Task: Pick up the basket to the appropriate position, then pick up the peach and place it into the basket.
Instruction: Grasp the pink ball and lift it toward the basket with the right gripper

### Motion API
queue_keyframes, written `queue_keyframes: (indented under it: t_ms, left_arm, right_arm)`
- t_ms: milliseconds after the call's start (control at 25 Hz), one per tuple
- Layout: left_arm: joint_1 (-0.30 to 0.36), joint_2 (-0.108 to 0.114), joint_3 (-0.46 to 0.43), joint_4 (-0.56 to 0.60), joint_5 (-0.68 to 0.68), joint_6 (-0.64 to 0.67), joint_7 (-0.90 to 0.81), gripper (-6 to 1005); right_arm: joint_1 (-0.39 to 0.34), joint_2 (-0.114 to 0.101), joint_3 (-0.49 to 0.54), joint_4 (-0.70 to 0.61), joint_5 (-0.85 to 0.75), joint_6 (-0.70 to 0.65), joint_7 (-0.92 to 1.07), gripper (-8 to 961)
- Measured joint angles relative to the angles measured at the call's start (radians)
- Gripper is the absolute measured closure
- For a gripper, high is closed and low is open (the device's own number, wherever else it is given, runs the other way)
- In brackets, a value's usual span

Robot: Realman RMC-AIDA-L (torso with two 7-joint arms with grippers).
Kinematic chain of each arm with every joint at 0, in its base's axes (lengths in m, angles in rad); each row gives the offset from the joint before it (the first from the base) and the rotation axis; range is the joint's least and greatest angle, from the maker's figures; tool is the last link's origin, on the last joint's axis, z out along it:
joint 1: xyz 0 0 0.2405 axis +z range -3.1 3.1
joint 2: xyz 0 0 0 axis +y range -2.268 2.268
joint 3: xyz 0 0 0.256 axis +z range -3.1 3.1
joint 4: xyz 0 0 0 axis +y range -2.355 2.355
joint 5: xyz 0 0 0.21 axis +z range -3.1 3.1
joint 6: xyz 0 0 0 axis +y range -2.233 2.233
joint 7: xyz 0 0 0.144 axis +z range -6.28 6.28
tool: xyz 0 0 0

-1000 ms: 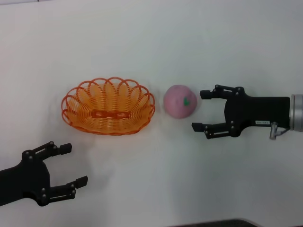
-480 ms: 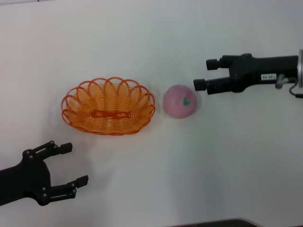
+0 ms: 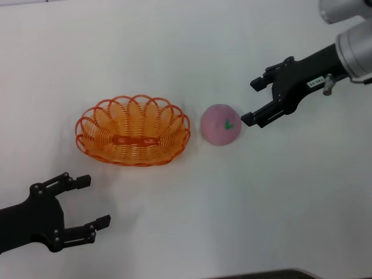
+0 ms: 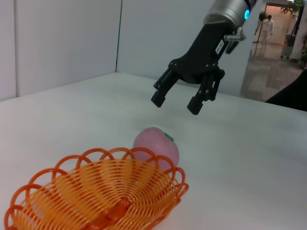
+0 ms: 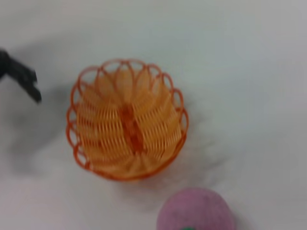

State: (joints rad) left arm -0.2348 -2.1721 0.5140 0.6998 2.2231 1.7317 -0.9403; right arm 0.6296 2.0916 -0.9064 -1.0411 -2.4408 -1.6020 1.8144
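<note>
— Since the right pincer (image 3: 251,103) was level and shut-looking off at two o'clock of the peach (image 3: 221,124) half a second back, what's different?

— It has tilted and come down toward the fruit. Its two fingers are spread apart again, one tip just beside the peach at three o'clock, the other higher, toward one o'clock. A second ago it was also spread, lying flat at three o'clock of the fruit, so the arm has swung up and is now coming in from above at a slant. In the left wrist view the pincer hangs over the peach, not touching it.

— And the task?

— I'd judge this as lining up for the grab. The peach sits on the white surface (image 3: 186,46), just beside the basket (image 3: 132,130) at its three o'clock end, with a narrow gap between them. Neither has shifted. The basket is empty and rests flat.

— The left side?

— The left pincer (image 3: 87,201) waits, fingers spread, holding nothing, at seven o'clock of the basket and well apart from it. It has barely moved.

— Room to work?

— Plenty. The surface is bare toward twelve o'clock and six o'clock of both things. The tight spot is the gap between the peach and the basket's looped rim: a finger closing on the nine o'clock side could nudge the rim. The near edge of the surface shows as a dark strip at six o'clock, well apart from everything.
</note>
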Motion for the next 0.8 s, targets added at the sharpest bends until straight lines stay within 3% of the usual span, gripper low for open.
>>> queue_keyframes:
  t_ms: [360, 600, 800]
  left_arm:
    - [0.000, 0.000, 0.000, -0.007, 0.005, 0.000, 0.000, 123]
    - [-0.001, 0.000, 0.000, -0.019, 0.000, 0.000, 0.000, 123]
    - [-0.001, 0.000, 0.000, -0.020, 0.000, 0.000, 0.000, 123]
  right_arm:
    - [0.100, 0.015, -0.145, -0.031, -0.116, 0.022, 0.020, 6]
    - [0.109, 0.019, -0.301, 0.011, -0.083, 0.101, 0.082, 7]
    - [0.109, 0.016, -0.336, 0.053, -0.067, 0.148, 0.093, 8]
